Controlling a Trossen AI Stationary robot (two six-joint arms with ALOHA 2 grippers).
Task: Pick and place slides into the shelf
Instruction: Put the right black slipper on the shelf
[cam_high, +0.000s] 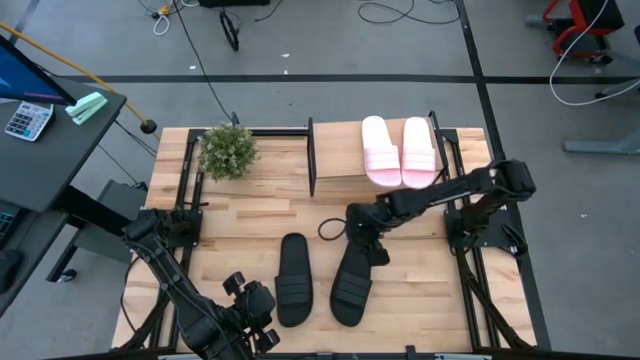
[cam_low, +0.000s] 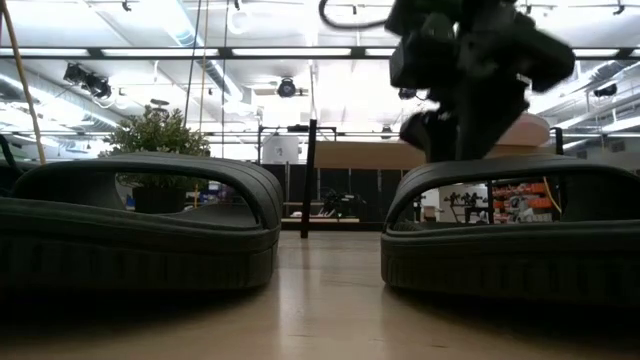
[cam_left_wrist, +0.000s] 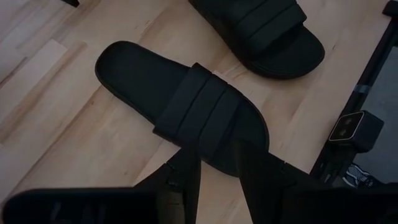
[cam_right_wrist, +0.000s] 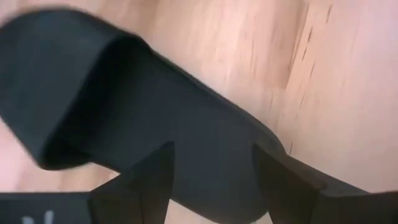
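Black slide (cam_right_wrist: 124, 112) lies below right end effector (cam_right_wrist: 211, 180) fingers.

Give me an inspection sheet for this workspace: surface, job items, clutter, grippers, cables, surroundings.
Surface: wooden slatted table, bare between the items.
Job's things: two pink slides side by side on the shelf; left black slide and right black slide lying on the table in front.
Clutter: small potted plant at the table's back left.
Grippers: right gripper open, above the heel of the right black slide, its fingers not yet astride the heel edge; left gripper waits at the table's front edge, beside the left black slide.
Cables: several loose on the floor behind the table.
Surroundings: desk with calculator at far left; no people seen.
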